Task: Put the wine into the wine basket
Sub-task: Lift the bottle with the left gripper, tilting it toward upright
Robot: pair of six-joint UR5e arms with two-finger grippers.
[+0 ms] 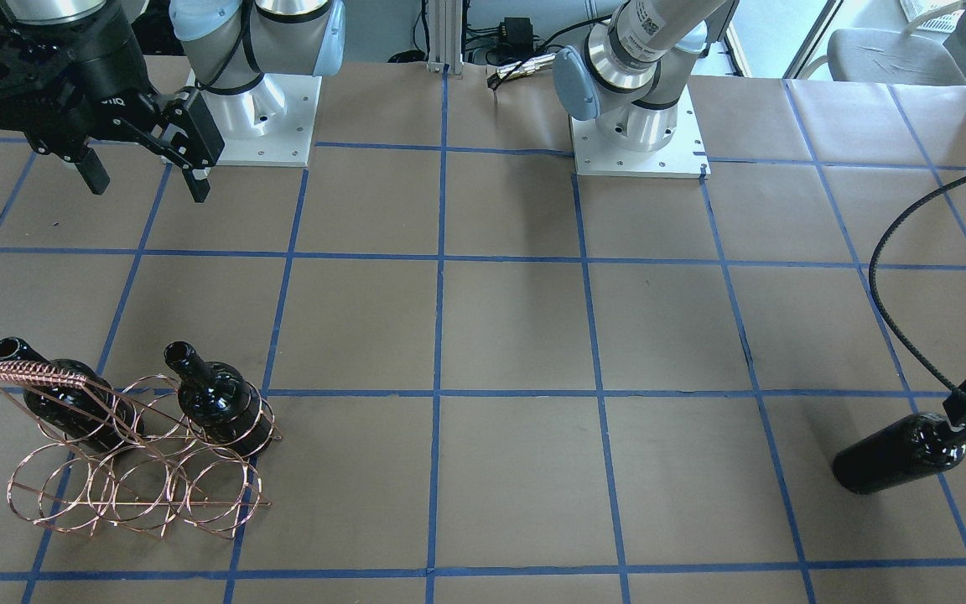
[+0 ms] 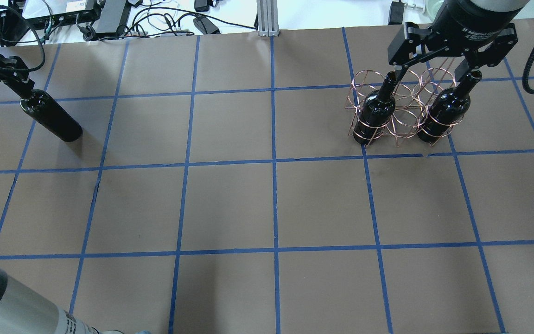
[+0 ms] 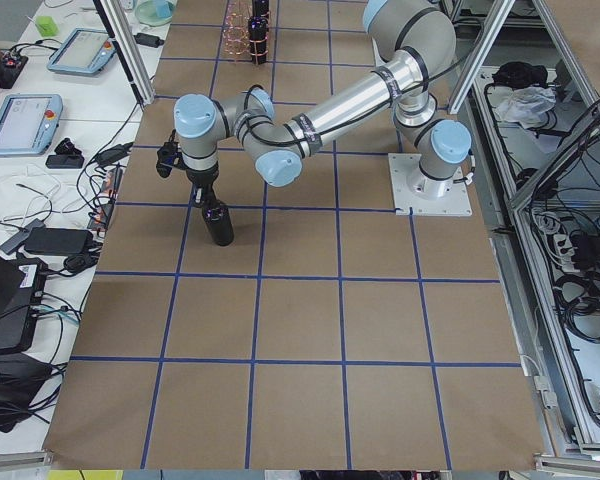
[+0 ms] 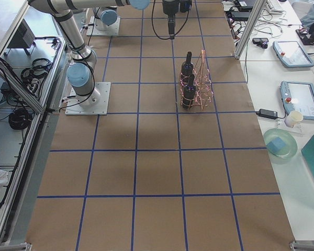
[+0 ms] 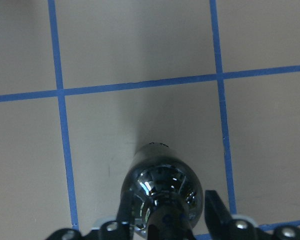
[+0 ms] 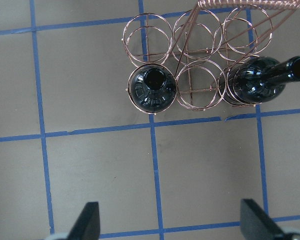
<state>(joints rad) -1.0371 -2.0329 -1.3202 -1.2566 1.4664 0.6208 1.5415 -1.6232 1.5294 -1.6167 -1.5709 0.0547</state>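
A glossy black wine bottle (image 2: pixel 53 118) (image 1: pixel 898 453) stands upright near the table's far left. My left gripper (image 2: pixel 21 88) (image 5: pixel 167 220) is closing on its neck, and its shoulder (image 5: pixel 162 185) shows between the fingers. At the far right is the copper wire wine basket (image 2: pixel 401 127) (image 1: pixel 139 486) (image 6: pixel 190 30). Two look-alike bottles (image 2: pixel 378 109) (image 2: pixel 443 111) stand in its outer rings, and the ring between them holds nothing. My right gripper (image 2: pixel 436 73) (image 1: pixel 148 184) (image 6: pixel 172 222) hangs open above the basket, holding nothing.
The brown table carries a grid of blue tape (image 2: pixel 274 162). The two arm bases (image 1: pixel 257 117) (image 1: pixel 638 134) are bolted at the robot's edge. Cables and power bricks (image 2: pixel 109 14) lie beyond the far edge. A black cable (image 1: pixel 894 277) loops above the far-left bottle.
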